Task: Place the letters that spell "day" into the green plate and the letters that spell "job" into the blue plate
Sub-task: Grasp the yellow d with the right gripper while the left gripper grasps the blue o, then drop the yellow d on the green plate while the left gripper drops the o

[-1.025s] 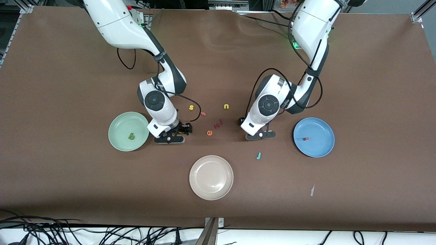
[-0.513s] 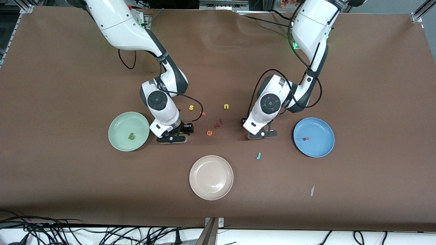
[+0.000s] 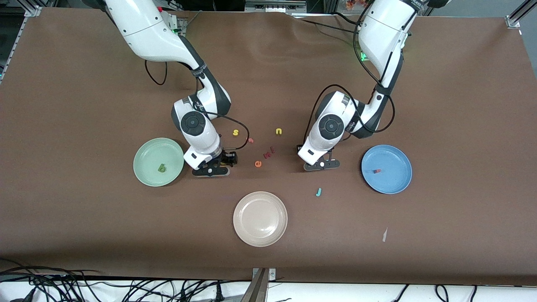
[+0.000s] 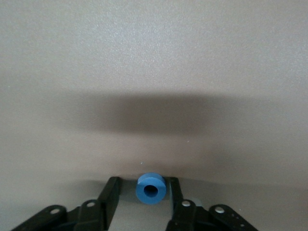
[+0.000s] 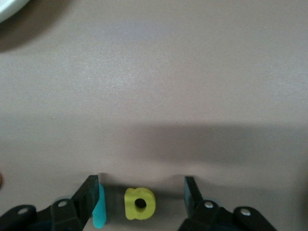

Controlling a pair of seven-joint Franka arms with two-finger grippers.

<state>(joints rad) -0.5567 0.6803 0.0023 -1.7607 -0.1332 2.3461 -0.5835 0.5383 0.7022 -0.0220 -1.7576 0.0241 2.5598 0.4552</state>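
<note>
My left gripper (image 3: pixel 321 165) is low on the table between the loose letters and the blue plate (image 3: pixel 394 184). Its jaws stand around the blue ring "o" (image 4: pixel 151 188), one finger (image 4: pixel 173 185) almost touching it, a gap at the other. The salmon "b" (image 3: pixel 376 171) lies in the blue plate. The teal "j" (image 3: pixel 318 192) lies nearer the camera. My right gripper (image 3: pixel 211 170) is down beside the green plate (image 3: pixel 147 155), open around the yellow "a" (image 5: pixel 139 204). The teal "y" (image 5: pixel 99 209) lies against one finger. The olive "d" (image 3: pixel 162 168) is in the green plate.
A cream plate (image 3: pixel 260 235) sits near the front middle. Between the arms lie a yellow "s" (image 3: pixel 235 132), a yellow "u" (image 3: pixel 278 131), a pink "f" (image 3: pixel 250 140), an orange "e" (image 3: pixel 258 164) and two reddish letters (image 3: pixel 269 152).
The left gripper's jaws have drawn in around the blue "o". Both arms have shifted only slightly; the letters on the table lie as before.
</note>
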